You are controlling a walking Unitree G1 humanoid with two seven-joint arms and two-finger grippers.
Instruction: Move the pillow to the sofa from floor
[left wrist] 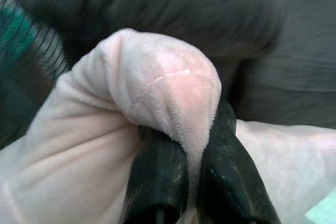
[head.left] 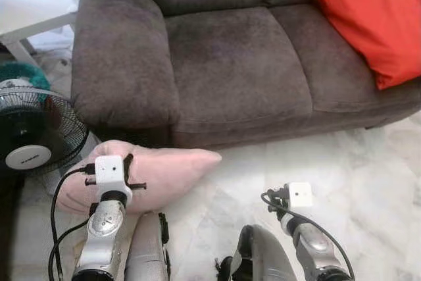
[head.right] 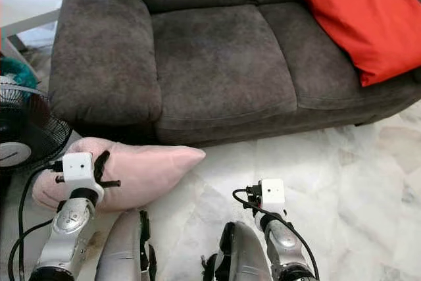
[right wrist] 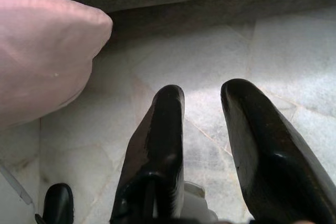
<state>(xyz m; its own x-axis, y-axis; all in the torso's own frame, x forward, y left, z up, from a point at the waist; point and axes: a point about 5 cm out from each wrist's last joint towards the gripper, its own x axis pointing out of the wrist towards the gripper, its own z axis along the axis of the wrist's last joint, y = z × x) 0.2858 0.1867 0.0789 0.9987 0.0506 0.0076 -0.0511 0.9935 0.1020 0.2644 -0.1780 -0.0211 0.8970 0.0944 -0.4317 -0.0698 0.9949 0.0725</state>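
Down on the pale marble floor [head.left: 342,162], the pink pillow [head.left: 164,169] lies just in front of the sofa's left armrest, its tapered corner pointing toward the robot's right. The left gripper [left wrist: 190,145] sits at the pillow's near side, and in the left wrist view its two black fingers [left wrist: 157,177] are pinched together on a bunched fold of the plush fabric, which bulges up over the fingertips. From the head camera, the white wrist block of that arm covers the pillow's near edge, with black cables trailing back along the silver arm.

The right gripper [right wrist: 202,103] hangs low over bare floor, well apart from the pillow; its fingers stand spread with tile showing between them, holding nothing, and the pillow's rounded corner lies off to one side of it.

Behind the pillow stands the dark grey sofa [head.left: 230,64], its seat cushions bare except for an orange-red cushion [head.left: 368,18] leaning at the right end. A black floor fan [head.left: 33,136] stands beside the armrest at the robot's left, near the pillow's blunt end.
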